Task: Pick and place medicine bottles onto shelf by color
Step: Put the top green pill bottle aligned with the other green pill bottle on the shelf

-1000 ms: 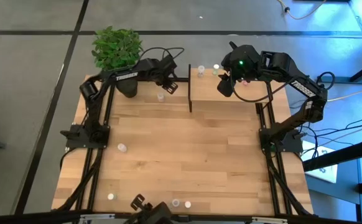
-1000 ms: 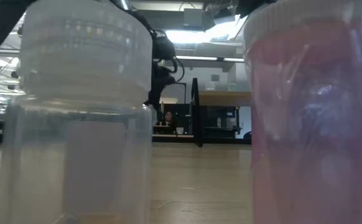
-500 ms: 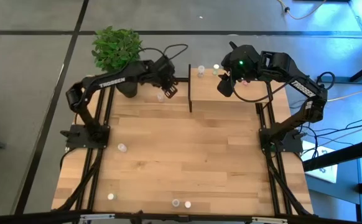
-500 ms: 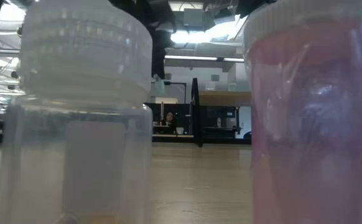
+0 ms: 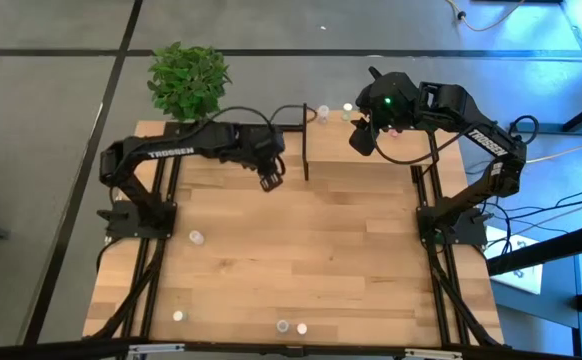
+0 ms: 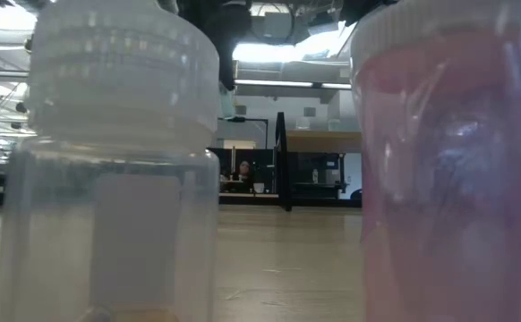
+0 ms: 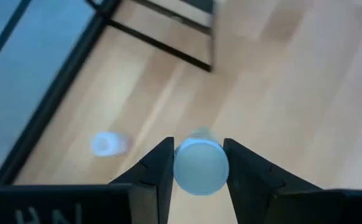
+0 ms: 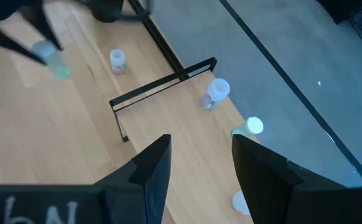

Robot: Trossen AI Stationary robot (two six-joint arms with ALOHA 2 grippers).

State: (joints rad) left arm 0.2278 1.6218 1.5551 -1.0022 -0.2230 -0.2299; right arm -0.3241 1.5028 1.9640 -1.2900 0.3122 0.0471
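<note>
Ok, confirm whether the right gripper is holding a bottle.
No, the right gripper is open with nothing between its fingers, above the shelf.

We count two arms, one shelf [image 5: 361, 160] and one potted plant [image 5: 186, 80]. Three bottles stand toward the table's [image 5: 301, 260] front edge and two at the shelf's far edge; another is gripped.

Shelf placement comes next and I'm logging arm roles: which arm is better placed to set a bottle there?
Left. The left gripper already clamps a bottle beside the shelf. The right gripper hovers over the shelf, open and empty.
</note>
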